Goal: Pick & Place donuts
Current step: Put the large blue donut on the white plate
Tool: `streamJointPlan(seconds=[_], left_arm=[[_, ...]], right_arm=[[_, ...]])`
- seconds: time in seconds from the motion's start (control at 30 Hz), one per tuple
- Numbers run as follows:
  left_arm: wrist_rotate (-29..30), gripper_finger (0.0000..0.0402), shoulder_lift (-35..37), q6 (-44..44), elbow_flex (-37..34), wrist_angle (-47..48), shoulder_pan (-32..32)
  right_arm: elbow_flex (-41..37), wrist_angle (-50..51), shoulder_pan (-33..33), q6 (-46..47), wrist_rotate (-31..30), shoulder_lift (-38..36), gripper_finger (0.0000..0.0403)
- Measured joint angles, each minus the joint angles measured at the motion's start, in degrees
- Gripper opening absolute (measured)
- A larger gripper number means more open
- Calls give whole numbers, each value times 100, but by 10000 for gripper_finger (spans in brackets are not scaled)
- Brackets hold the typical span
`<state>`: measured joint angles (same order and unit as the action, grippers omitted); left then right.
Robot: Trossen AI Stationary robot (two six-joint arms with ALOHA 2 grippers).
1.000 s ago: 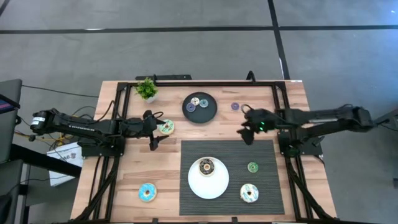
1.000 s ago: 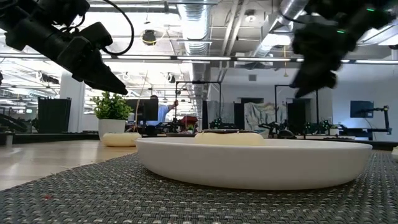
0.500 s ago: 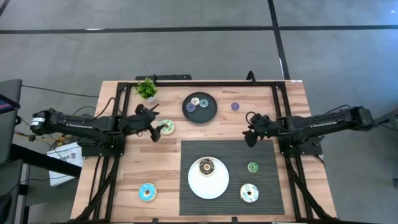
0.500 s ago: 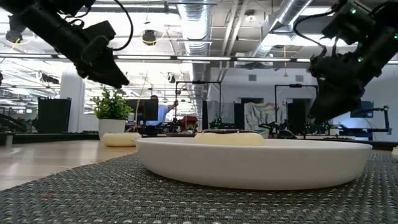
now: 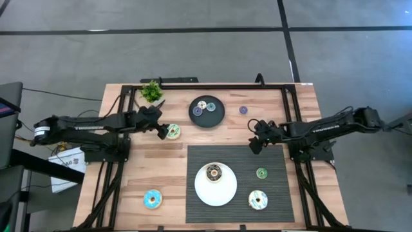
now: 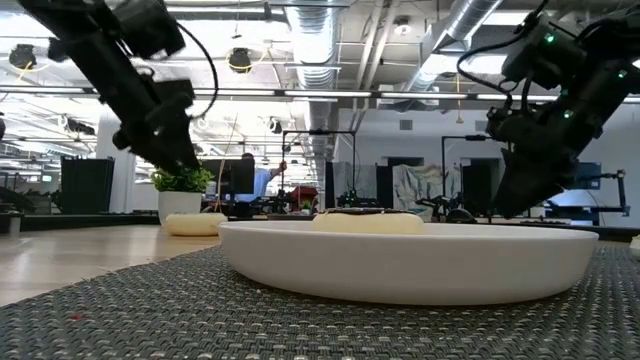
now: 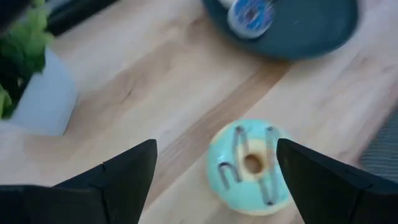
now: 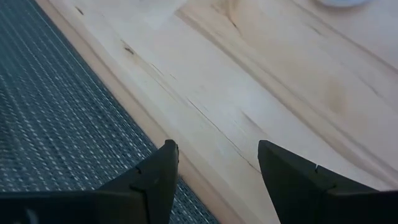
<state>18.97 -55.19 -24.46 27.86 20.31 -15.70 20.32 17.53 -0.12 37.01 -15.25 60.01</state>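
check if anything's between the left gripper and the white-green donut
Nothing visible. The left gripper is open over bare wood with the white-green donut showing in the gap between its fingers. The plant pot and black plate sit off to the sides.

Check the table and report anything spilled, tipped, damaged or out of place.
Nothing stands out. The donuts lie flat: one on the white plate, three small ones on the black plate, the rest loose on the wood and mat. The plant stands upright.
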Motion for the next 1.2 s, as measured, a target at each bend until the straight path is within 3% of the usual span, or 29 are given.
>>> streamJointPlan(seconds=[0.63, 0.9, 1.2], left_arm=[[-231, 325, -2422, 637, 699, -2, -240], [-279, 323, -2987, 635, 930, 19, -240], [-521, 250, -2991, 628, 997, 147, -240]], right_arm=[[0, -1, 0, -151, 31, 112, 210], [0, 0, 0, -151, 33, 112, 210], [0, 1, 0, -149, 36, 112, 210]])
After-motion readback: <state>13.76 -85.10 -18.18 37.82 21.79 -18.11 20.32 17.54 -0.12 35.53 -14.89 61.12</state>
